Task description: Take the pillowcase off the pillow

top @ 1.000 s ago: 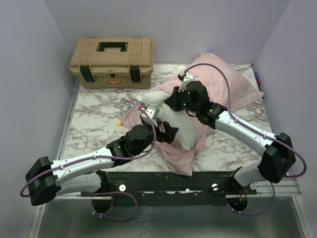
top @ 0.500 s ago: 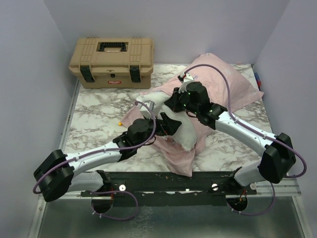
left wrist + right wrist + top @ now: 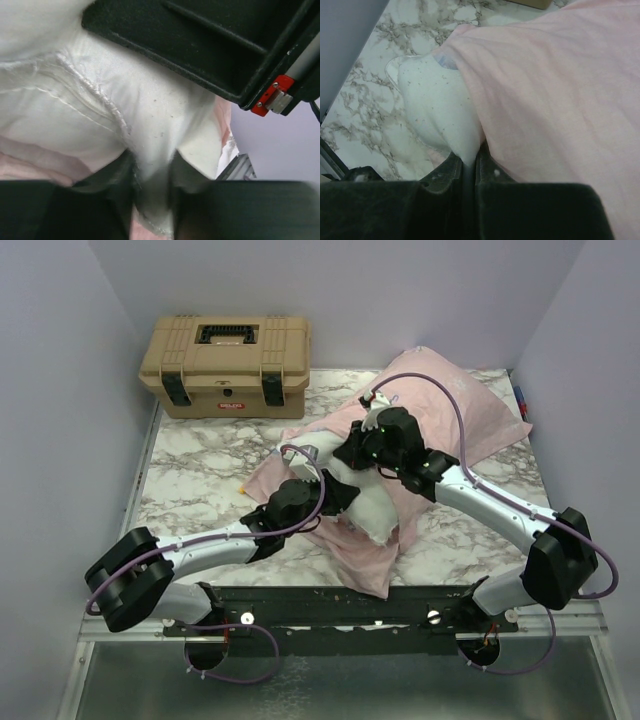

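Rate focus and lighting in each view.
Top external: sharp and evenly lit, with only soft shadows on the table. Left wrist: the pillow seam is fairly crisp, but the left gripper is a dark blur. Right wrist: the pillowcase folds read clearly, while the right gripper is blurred and underlit.

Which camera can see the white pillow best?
The right wrist view: the pillow pokes its white corner clearly out of the pink pillowcase. The top view shows just a white patch between the arms. The left wrist view is so close that of the pillow it shows only white cloth and a seam.
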Motion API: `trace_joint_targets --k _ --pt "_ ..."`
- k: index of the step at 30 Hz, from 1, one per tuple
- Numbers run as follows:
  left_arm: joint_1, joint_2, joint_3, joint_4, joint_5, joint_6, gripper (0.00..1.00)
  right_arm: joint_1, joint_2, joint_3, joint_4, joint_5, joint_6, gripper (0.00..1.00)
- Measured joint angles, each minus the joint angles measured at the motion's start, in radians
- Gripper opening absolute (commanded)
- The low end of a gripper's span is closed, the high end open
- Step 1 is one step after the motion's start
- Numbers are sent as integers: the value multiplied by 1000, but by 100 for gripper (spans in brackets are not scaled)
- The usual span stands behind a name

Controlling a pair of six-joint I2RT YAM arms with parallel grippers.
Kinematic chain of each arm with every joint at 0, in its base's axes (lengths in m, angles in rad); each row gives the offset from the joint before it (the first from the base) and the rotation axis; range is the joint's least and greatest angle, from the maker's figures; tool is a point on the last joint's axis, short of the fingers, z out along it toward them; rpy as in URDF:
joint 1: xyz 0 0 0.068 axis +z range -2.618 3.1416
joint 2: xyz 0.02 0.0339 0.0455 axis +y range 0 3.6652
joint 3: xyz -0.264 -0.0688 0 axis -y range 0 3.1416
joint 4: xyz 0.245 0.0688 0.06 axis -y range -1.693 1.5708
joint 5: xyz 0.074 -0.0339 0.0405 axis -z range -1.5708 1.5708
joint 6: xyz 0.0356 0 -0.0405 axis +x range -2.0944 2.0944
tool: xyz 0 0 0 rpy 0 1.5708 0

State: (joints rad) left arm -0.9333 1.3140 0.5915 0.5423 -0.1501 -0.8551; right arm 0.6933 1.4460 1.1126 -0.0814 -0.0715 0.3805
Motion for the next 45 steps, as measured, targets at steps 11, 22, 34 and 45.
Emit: trace_joint_targets --k 11,22,34,45 --pt "-2 -111 -63 -18 5 45 0 3 -104 -8 -67 -1 -20 53" --pt "2 -161 -66 -129 -8 96 0 3 -348 -89 -240 159 -48 70" --pt "2 -193 -58 -219 -19 129 0 3 -395 -264 -332 234 -12 58" --pt "2 -350 -41 -407 -58 159 0 -20 -380 -289 -302 391 30 4"
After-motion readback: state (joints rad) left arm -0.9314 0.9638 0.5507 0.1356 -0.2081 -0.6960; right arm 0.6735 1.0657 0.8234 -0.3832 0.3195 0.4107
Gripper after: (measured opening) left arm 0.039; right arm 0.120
